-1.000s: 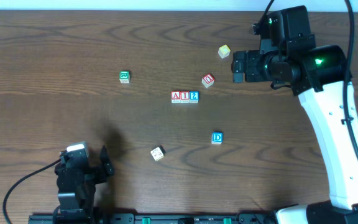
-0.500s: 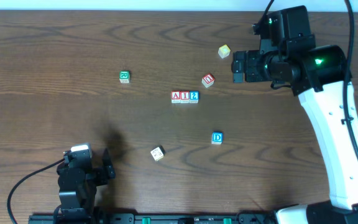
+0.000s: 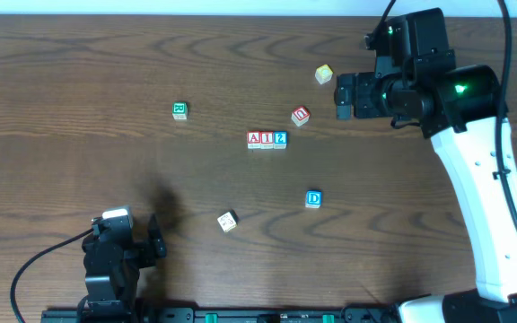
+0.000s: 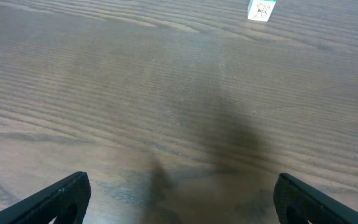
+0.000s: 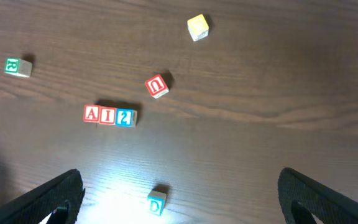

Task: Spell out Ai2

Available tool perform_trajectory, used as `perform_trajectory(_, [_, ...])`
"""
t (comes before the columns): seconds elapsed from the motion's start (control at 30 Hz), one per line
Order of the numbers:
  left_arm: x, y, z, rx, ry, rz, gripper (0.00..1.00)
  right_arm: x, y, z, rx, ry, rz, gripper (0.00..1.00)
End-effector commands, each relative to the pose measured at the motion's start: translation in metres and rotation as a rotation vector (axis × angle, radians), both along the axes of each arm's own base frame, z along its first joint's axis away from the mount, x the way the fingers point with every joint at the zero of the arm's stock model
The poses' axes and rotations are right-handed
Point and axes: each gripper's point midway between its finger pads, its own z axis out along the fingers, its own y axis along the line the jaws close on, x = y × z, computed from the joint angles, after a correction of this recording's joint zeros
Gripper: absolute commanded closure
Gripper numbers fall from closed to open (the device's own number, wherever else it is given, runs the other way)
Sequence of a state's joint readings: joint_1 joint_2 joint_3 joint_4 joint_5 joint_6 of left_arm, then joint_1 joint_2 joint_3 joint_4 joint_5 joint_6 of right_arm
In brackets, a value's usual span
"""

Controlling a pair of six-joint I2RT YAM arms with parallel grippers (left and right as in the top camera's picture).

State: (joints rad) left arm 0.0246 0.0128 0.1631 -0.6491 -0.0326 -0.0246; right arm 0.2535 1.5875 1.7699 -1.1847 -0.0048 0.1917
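Three cubes stand touching in a row at the table's middle: the red A cube [image 3: 255, 139], the red I cube [image 3: 267, 139] and the blue 2 cube [image 3: 280, 138]. The right wrist view shows the A cube [image 5: 92, 114], the I cube [image 5: 107, 116] and the 2 cube [image 5: 125, 117] too. My right gripper [image 3: 343, 96] is open and empty, above the table to the right of the row; its fingertips frame the right wrist view [image 5: 182, 199]. My left gripper [image 3: 155, 240] is open and empty at the front left, also seen in its wrist view [image 4: 179, 199].
A red-marked cube with a rounder character [image 3: 301, 116] lies up-right of the row. A blue D cube [image 3: 313, 199], a yellow cube [image 3: 323, 74], a green cube [image 3: 179, 110] and a pale cube [image 3: 228, 221] are scattered around. The left wrist view shows one pale cube [image 4: 261, 10].
My left arm has barely moved. The right arm and the cubes have not moved.
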Motion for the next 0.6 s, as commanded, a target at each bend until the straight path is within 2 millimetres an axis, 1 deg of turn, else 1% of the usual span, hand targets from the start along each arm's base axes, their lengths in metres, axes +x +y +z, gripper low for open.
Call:
perform_trajectory(0.0, [-0.001,0.000,-0.003,0.012,0.009,-0.007,0.05,0.008,-0.007,0.010,-0.059,-0.063,-0.008,0.01])
perform_trajectory(0.07, [-0.001,0.000,-0.003,0.012,0.009,-0.007,0.05,0.009,-0.013,0.023,-0.103,-0.129,0.003,0.01])
perform_trajectory(0.13, [-0.001,0.000,-0.003,0.012,0.008,-0.007,0.04,0.005,-0.017,0.037,-0.114,-0.208,0.016,0.01])
perform_trajectory(0.2, [-0.001,0.000,-0.003,0.012,0.009,-0.007,0.05,-0.006,-0.023,0.049,-0.101,-0.308,0.005,0.01])
perform_trajectory(0.27, [-0.001,0.000,-0.003,0.012,0.008,-0.007,0.05,-0.023,-0.034,0.051,-0.091,-0.389,-0.016,0.01])
perform_trajectory(0.33, [-0.001,0.000,-0.003,0.012,0.009,-0.007,0.05,-0.042,-0.044,0.044,-0.087,-0.432,-0.032,0.01])
perform_trajectory(0.4, [-0.001,0.000,-0.003,0.012,0.008,-0.007,0.05,-0.064,-0.055,0.028,-0.084,-0.457,-0.055,0.01])
perform_trajectory(0.47, [-0.001,0.000,-0.003,0.012,0.009,-0.007,0.04,-0.084,-0.067,0.006,-0.086,-0.469,-0.082,0.01])
perform_trajectory(0.57, [-0.001,0.000,-0.003,0.012,0.009,-0.007,0.05,-0.111,-0.078,-0.028,-0.077,-0.479,-0.107,0.01])
